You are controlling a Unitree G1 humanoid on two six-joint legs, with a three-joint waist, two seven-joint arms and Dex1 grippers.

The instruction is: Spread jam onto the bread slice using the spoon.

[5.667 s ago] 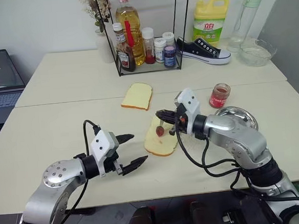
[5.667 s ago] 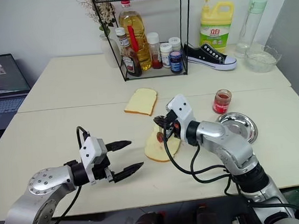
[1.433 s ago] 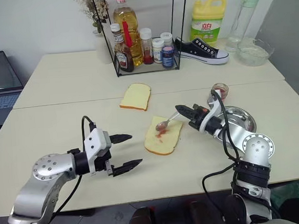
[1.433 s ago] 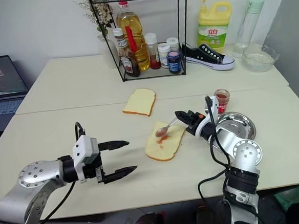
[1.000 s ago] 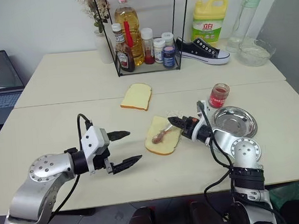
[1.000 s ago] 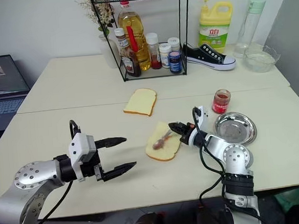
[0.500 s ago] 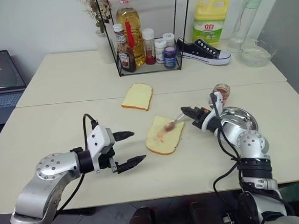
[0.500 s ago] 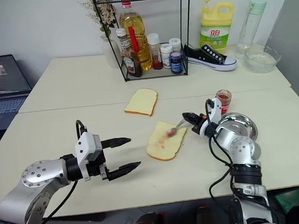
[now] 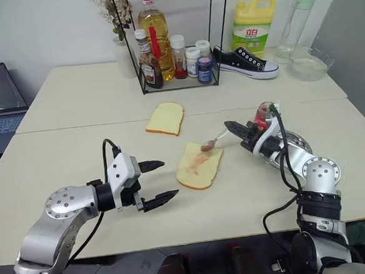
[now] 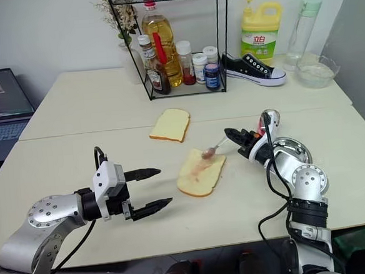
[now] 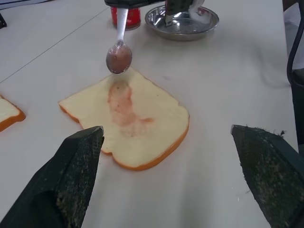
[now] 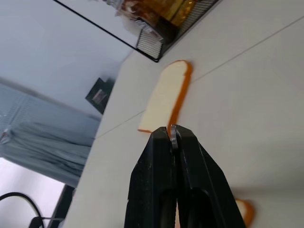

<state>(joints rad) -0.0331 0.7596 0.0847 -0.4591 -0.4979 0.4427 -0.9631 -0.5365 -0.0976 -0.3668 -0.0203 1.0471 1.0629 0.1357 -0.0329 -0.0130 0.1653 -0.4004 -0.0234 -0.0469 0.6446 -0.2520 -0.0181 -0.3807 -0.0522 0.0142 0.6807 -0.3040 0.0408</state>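
Observation:
The bread slice [image 9: 199,164] lies flat near the table's middle with a reddish smear of jam [image 11: 124,102] on its top. My right gripper [image 9: 232,127] is shut on the handle of the spoon [image 9: 211,143]. The red-stained bowl [image 11: 118,58] of the spoon hangs just above the slice's far edge, clear of the bread. My left gripper [image 9: 167,179] stands open to the left of the slice, with nothing between its fingers [image 11: 76,166].
A plain slice [image 9: 165,117] lies farther back. A red jam jar [image 9: 263,114] and a steel plate [image 11: 183,21] sit right of the bread. A wire rack [image 9: 174,37] of bottles, a sneaker [image 9: 246,62], a detergent jug [image 9: 254,25] and a glass bowl [image 9: 312,64] line the back.
My right gripper has moved the spoon to the right, so the bowl now hangs over the slice's far edge. The left gripper has stayed put.

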